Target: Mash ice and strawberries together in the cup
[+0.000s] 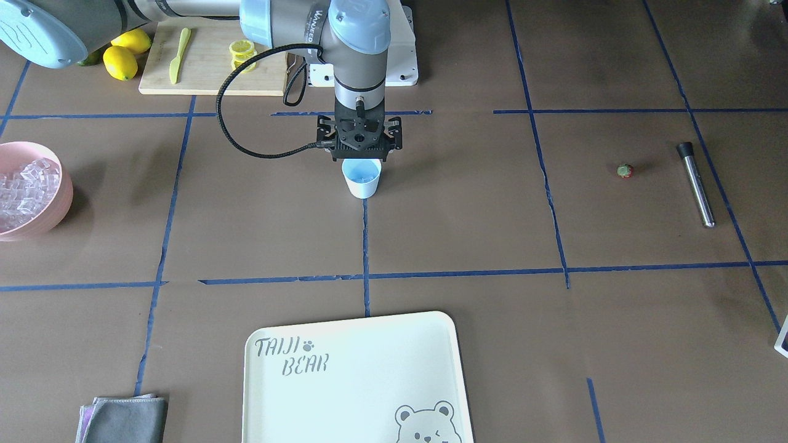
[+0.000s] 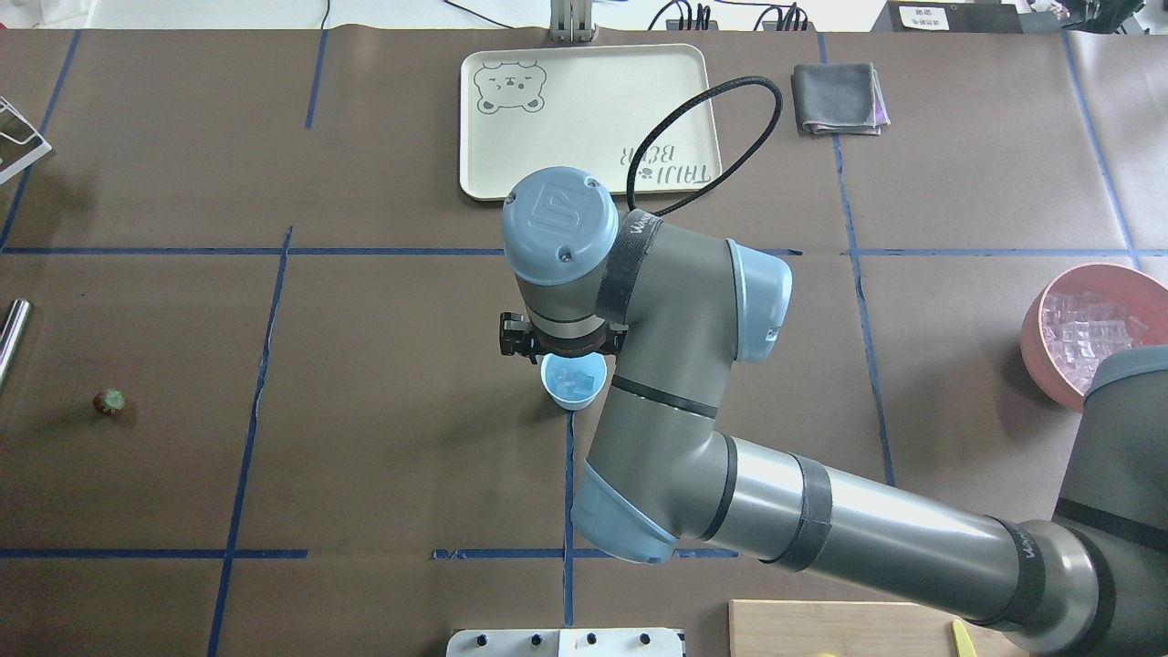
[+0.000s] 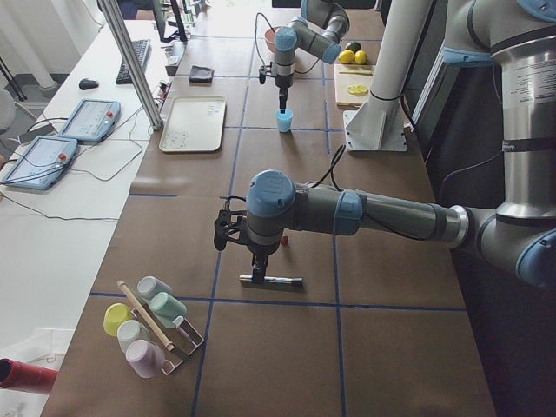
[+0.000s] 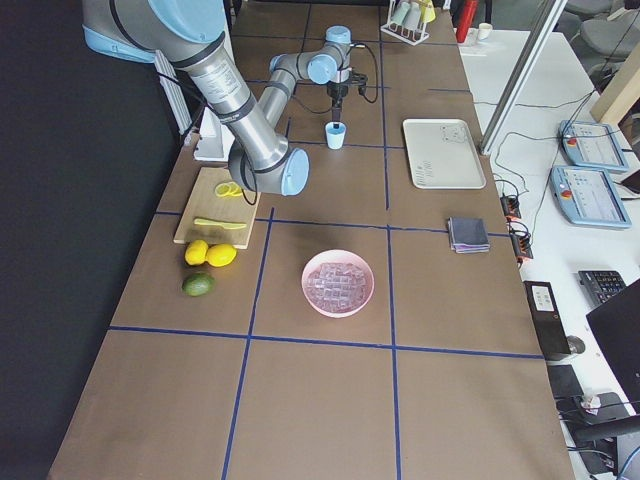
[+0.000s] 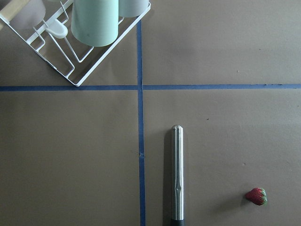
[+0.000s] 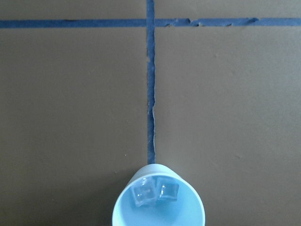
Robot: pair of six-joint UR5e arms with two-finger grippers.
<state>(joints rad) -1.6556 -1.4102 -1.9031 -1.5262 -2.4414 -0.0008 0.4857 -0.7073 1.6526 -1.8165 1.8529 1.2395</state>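
The light-blue cup [image 1: 363, 184] stands at the table's middle on a blue tape line. It holds two clear ice cubes [image 6: 155, 190], which also show in the overhead view [image 2: 570, 376]. My right gripper [image 1: 362, 157] hangs straight above the cup; I cannot tell if it is open. The tiny red strawberry [image 1: 625, 170] lies alone on the table, also in the left wrist view [image 5: 256, 196]. My left gripper [image 3: 256, 261] hovers above a steel muddler [image 5: 177, 174] next to the strawberry; I cannot tell its state.
A pink bowl [image 1: 64, 184] of ice cubes stands at the right arm's side. A cutting board [image 1: 203, 67] with lemon slices and a knife and whole lemons [image 1: 120, 61] lie near the robot. A cream tray [image 1: 369, 369], a grey cloth [image 1: 126, 418] and a cup rack [image 5: 80, 52] stand around.
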